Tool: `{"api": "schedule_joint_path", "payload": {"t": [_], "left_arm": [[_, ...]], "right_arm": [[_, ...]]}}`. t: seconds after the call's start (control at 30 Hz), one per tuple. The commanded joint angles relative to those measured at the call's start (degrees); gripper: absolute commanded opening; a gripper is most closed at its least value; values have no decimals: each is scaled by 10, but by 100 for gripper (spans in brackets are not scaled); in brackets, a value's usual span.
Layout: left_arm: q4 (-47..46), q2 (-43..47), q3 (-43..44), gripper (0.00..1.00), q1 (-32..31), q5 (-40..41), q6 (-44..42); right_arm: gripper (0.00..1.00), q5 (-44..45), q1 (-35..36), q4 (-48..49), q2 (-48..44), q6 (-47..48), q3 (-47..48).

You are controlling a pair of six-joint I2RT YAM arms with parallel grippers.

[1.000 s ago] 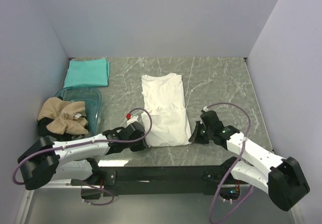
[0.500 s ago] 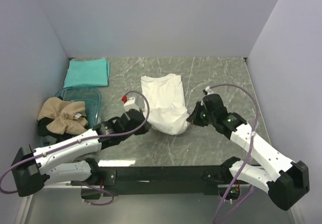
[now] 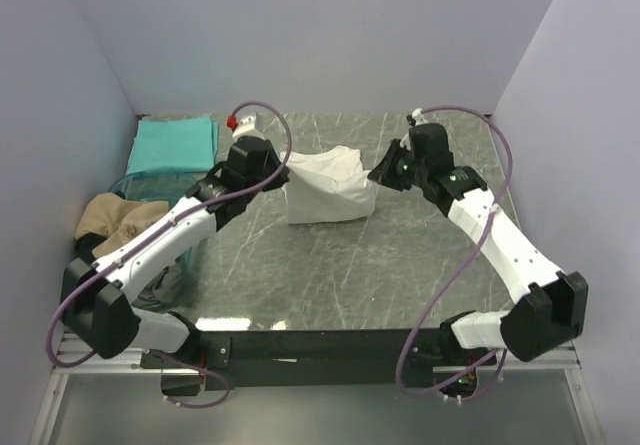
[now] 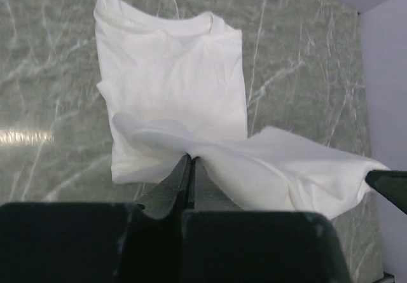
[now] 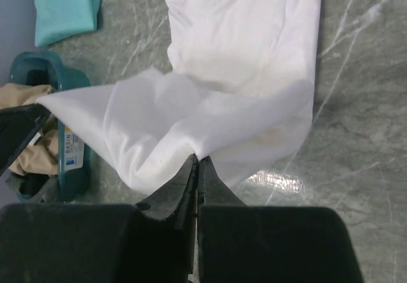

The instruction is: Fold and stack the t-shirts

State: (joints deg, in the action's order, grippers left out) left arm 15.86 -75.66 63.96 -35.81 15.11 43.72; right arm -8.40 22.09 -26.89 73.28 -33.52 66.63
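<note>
Top external view: the left gripper [image 3: 284, 173] and right gripper [image 3: 378, 176] are each clamping tight on a corner of the white t-shirt [image 3: 325, 193]. They are holding its hem lifted over the collar half lying on the table [image 3: 400, 265], probably so it is folding in half evenly.

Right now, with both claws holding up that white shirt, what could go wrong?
The left gripper and right gripper each pinch only a thin edge of the white t-shirt, so it could slip free. The lifted end sags between them, so the fold may land crooked or wrinkled.
</note>
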Motion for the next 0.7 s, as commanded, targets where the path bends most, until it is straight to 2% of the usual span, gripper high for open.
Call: {"api": "schedule_joint_path", "payload": {"t": [0.0, 0.23, 0.67], "left_arm": [[-28, -40, 55, 1, 33, -36, -40], [-24, -124, 140, 1, 86, -68, -59], [-7, -322, 278, 1, 163, -125, -67]], "right_arm": [[0, -51, -19, 0, 47, 25, 61], [0, -117, -54, -18, 168, 45, 171], [0, -169, -96, -38, 402, 35, 387]]}}
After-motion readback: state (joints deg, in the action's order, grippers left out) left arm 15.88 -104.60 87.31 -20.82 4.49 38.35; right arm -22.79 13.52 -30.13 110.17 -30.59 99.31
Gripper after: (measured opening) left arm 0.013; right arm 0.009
